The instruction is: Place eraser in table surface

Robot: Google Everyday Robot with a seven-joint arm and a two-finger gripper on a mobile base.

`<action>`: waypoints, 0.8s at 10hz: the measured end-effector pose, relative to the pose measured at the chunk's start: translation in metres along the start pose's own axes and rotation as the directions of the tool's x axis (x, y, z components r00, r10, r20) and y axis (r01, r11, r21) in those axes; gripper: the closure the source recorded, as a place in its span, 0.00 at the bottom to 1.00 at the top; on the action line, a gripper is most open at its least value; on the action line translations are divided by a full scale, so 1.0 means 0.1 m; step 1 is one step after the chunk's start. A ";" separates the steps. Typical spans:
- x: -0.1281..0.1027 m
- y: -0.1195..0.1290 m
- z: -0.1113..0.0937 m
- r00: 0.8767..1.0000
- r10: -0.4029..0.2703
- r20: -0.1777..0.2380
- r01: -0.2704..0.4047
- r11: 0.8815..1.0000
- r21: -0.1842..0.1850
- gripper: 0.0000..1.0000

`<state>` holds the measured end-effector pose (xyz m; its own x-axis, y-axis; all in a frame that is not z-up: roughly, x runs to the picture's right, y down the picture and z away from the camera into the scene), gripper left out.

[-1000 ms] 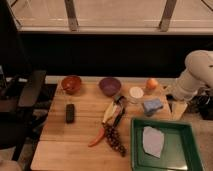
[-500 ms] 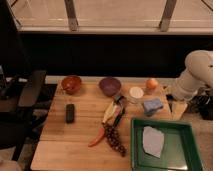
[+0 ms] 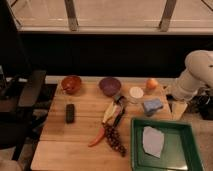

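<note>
Camera view: the biggest thing is the table surface (image 3: 85, 145), made of light wood planks. The eraser (image 3: 70, 113) lies flat on its left part. All places below are told from the eraser.

Robot arm (image 3: 197, 72): white & fat, far off to the right of the eraser. It comes in from the pic's right side & bends down by the table's right edge.

Green tray (image 3: 160, 120): right of the eraser & nearer the camera.

Purple bowl (image 3: 109, 85): behind the eraser & to the right. Orange bowl (image 3: 71, 84): near, right behind it.

Little heap of food (image 3: 114, 122): right of the eraser, btw. it & the tray.

Blue block (image 3: 152, 106): further right, btw. the eraser & the arm's end.

The eraser itself is a small dark block. Its long side runs front to back, away from the camera. Nothing touches it.

Gripper (image 3: 178, 106): at the arm's low end, well apart from the eraser, far right & approx. level w/ it. It is not holding the eraser. I can't tell if it is spread or pressed together.

My guess: the eraser is on the table, so the job looks done. Any new reach would go a long way left, over the blue block & the food.
</note>
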<state>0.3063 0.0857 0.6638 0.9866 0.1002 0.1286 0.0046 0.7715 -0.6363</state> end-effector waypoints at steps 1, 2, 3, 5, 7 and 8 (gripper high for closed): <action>0.00 0.00 0.00 1.000 0.000 0.000 0.000 1.000 0.000 0.20; 0.00 0.00 0.00 1.000 0.000 0.000 0.000 1.000 0.000 0.20; 0.00 0.00 0.00 1.000 0.000 0.000 0.000 1.000 0.000 0.20; 0.00 0.00 -0.01 1.000 -0.003 -0.008 0.003 1.000 0.001 0.20; -0.11 -0.10 -0.08 0.993 -0.076 -0.093 0.078 0.997 0.028 0.20; -0.26 -0.22 -0.07 0.982 -0.129 -0.135 0.136 0.990 0.042 0.20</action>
<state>0.2820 0.0619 0.6691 0.9907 -0.0859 0.1053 0.1314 0.8038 -0.5801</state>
